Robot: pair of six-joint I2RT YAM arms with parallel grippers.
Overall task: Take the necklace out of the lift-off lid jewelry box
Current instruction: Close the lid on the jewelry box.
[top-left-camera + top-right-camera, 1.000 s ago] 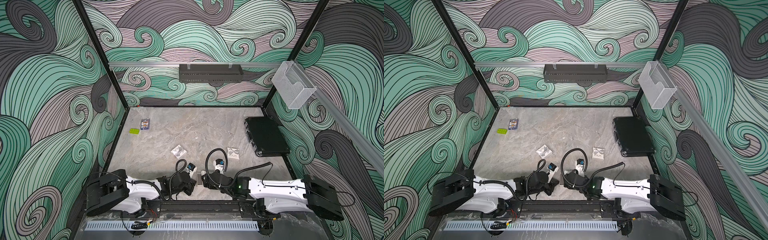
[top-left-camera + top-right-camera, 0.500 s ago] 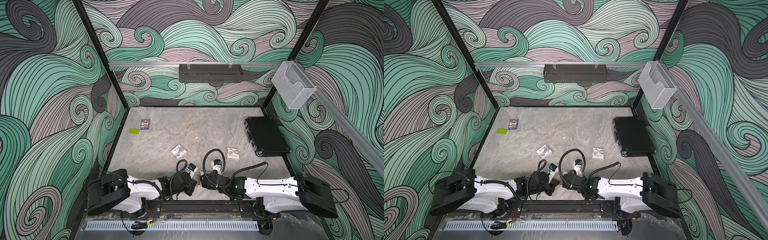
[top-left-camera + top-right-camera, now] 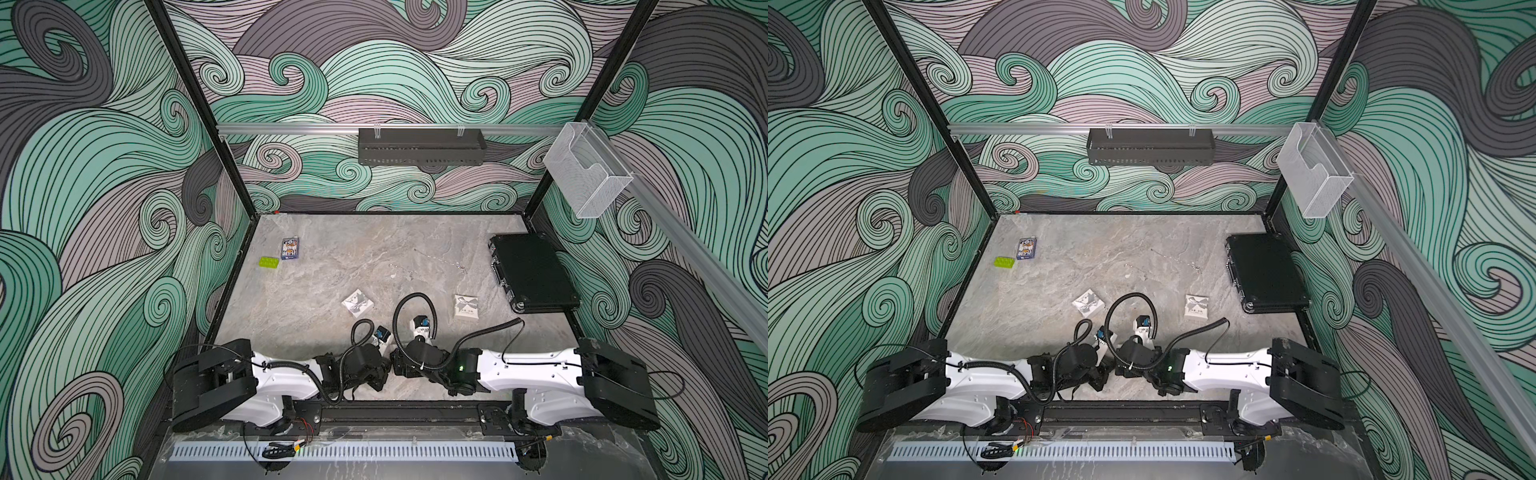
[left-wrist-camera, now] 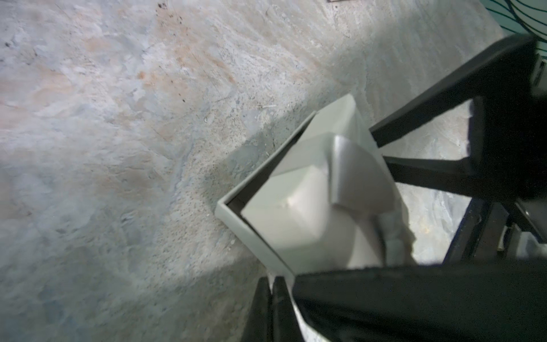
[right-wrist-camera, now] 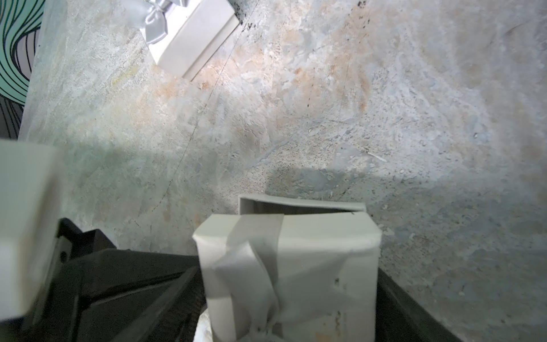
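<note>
The jewelry box is small, pale grey-white card. In the left wrist view its base [image 4: 254, 237] rests on the marble table, and my left gripper [image 4: 270, 279] is shut on the thin wall of that base. The ribboned lid [image 5: 310, 242] is tilted above the base [image 5: 296, 204], between the fingers of my right gripper [image 5: 287, 278], which are open wide around it. In both top views the left gripper [image 3: 380, 376] and right gripper [image 3: 400, 368] meet near the table's front middle and cover the box. The necklace is hidden, as the lid blocks the inside.
Two more white ribboned boxes [image 3: 357, 303] [image 3: 466, 308] lie just behind the grippers. A black case [image 3: 532, 272] sits at the right wall, with a green block [image 3: 269, 262] and a card pack [image 3: 290, 248] at the back left. A thin chain-like strand [image 3: 459, 267] lies mid-right.
My right arm has slid left, bringing its gripper in against the left gripper. The left arm has stayed in place.
</note>
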